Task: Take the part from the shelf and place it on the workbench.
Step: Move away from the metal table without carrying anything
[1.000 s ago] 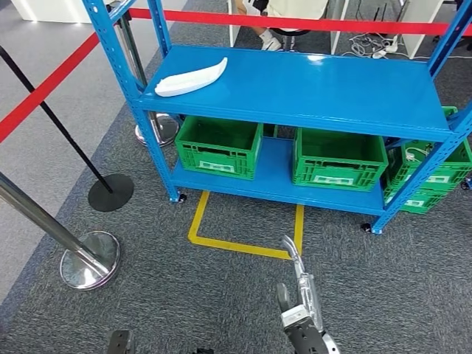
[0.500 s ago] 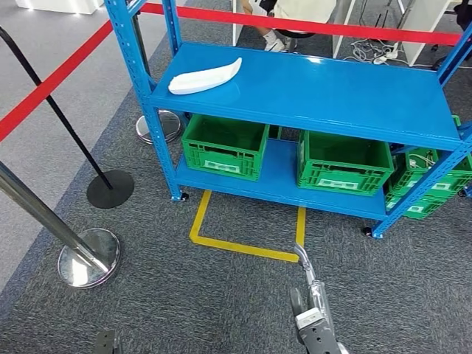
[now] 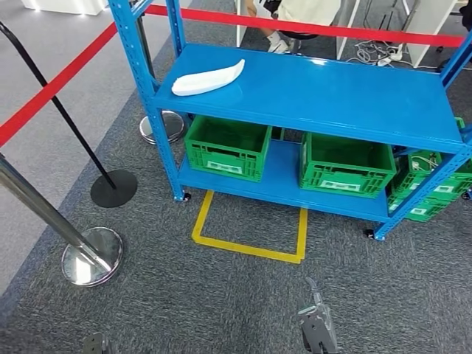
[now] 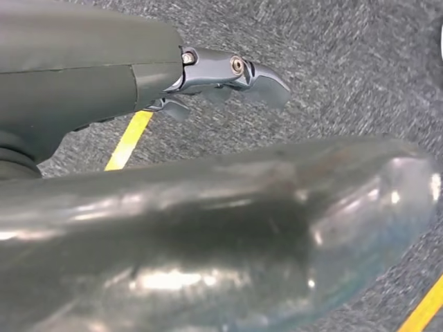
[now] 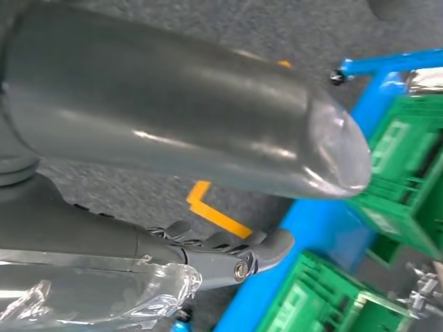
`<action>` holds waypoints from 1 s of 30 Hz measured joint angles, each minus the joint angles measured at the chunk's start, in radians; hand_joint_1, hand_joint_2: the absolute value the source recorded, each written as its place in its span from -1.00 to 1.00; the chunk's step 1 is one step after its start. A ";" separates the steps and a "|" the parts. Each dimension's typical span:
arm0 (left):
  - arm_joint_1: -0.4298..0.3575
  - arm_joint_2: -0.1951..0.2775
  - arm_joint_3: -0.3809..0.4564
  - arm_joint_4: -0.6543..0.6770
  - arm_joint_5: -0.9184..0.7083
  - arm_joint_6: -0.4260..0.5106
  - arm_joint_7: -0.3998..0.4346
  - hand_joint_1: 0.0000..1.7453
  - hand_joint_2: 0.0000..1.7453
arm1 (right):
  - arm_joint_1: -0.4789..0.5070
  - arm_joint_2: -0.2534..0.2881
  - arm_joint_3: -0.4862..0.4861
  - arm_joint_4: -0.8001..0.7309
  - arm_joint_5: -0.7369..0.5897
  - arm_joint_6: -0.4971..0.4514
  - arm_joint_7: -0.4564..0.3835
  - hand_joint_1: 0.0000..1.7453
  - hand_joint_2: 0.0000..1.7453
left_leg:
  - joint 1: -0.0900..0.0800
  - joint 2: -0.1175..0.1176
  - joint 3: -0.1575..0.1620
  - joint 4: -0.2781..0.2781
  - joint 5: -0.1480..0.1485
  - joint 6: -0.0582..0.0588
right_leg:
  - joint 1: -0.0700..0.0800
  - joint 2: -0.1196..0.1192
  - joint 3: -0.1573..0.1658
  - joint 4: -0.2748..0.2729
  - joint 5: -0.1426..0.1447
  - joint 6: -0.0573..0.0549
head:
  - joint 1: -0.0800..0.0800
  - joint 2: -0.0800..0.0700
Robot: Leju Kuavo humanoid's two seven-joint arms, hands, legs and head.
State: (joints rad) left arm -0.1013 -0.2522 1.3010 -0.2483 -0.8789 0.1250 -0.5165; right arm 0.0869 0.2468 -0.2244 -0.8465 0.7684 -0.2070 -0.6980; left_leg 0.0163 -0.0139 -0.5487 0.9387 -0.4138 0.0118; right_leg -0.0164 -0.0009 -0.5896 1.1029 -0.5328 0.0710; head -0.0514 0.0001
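The part (image 3: 207, 77) is a long, curved white piece lying on the left end of the blue shelf's (image 3: 345, 99) upper board. My right hand (image 3: 317, 329) hangs low over the grey carpet, well short of the shelf and right of the part. In the right wrist view my right hand (image 5: 183, 124) holds nothing, with its fingers (image 5: 246, 254) stretched out and apart from the thumb. A bit of my left hand (image 3: 94, 344) shows at the bottom edge. My left hand (image 4: 209, 214) is empty too, its fingers (image 4: 235, 69) straight over the carpet.
Green crates (image 3: 228, 145) (image 3: 346, 161) stand on the lower shelf board, with more (image 3: 431, 184) at the right. Chrome-based stanchions (image 3: 91, 254) (image 3: 161, 127) and a black-based one (image 3: 114, 188) carry red tape (image 3: 53, 85) at the left. A yellow floor mark (image 3: 251, 247) lies before the shelf. A seated person (image 3: 289, 15) is behind it.
The camera has moved, so the whole scene has shifted a little. My right hand has sunk toward the picture's bottom edge, and the left hand has slid further out of the picture.
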 joint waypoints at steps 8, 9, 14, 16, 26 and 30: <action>0.002 0.003 0.013 0.000 0.015 0.012 -0.006 -1.00 -1.00 | -0.083 -0.008 -0.133 0.192 -0.016 -0.003 0.007 -1.00 -1.00 | 0.009 -0.008 0.016 0.022 -0.033 -0.042 | -0.018 0.009 0.012 -0.070 0.077 0.014 | 0.009 0.000; 0.002 0.004 0.013 0.000 0.015 0.013 -0.006 -1.00 -1.00 | -0.096 -0.009 -0.157 0.219 -0.020 -0.007 0.012 -1.00 -1.00 | 0.009 -0.009 0.014 0.027 -0.039 -0.048 | -0.017 0.013 0.021 -0.085 0.073 0.007 | 0.008 0.000; 0.001 0.005 0.014 0.000 0.012 0.014 -0.001 -1.00 -1.00 | -0.131 -0.018 -0.273 0.344 -0.034 -0.027 0.052 -1.00 -1.00 | 0.013 -0.001 -0.012 0.090 -0.076 -0.063 | -0.011 0.014 0.031 -0.074 0.054 -0.039 | -0.004 0.000; 0.001 0.005 0.014 0.000 0.010 0.014 0.001 -1.00 -1.00 | -0.138 -0.024 -0.310 0.384 -0.032 -0.036 0.072 -1.00 -1.00 | 0.011 0.004 -0.089 0.227 -0.129 -0.064 | -0.009 0.010 0.039 -0.075 0.045 -0.049 | -0.007 0.000; 0.005 0.004 0.013 0.000 -0.001 0.015 0.006 -1.00 -1.00 | -0.139 -0.040 -0.410 0.500 -0.019 -0.048 0.125 -1.00 -1.00 | -0.001 0.007 -0.077 0.072 -0.001 -0.033 | 0.000 0.012 0.116 -0.090 -0.020 -0.016 | -0.008 0.000; 0.008 0.005 0.013 0.000 -0.002 0.018 0.006 -1.00 -1.00 | -0.146 -0.043 -0.428 0.517 -0.009 -0.047 0.133 -1.00 -1.00 | -0.001 0.003 -0.051 0.064 -0.020 -0.010 | -0.001 0.007 0.053 0.028 -0.033 -0.005 | -0.001 0.000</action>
State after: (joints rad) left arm -0.0935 -0.2471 1.3141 -0.2483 -0.8806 0.1427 -0.5100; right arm -0.0591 0.2036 -0.6521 -0.3298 0.7597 -0.2545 -0.5654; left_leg 0.0151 -0.0109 -0.5992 1.0031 -0.4333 0.0021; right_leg -0.0179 0.0061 -0.5366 1.1305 -0.5663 0.0663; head -0.0521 0.0002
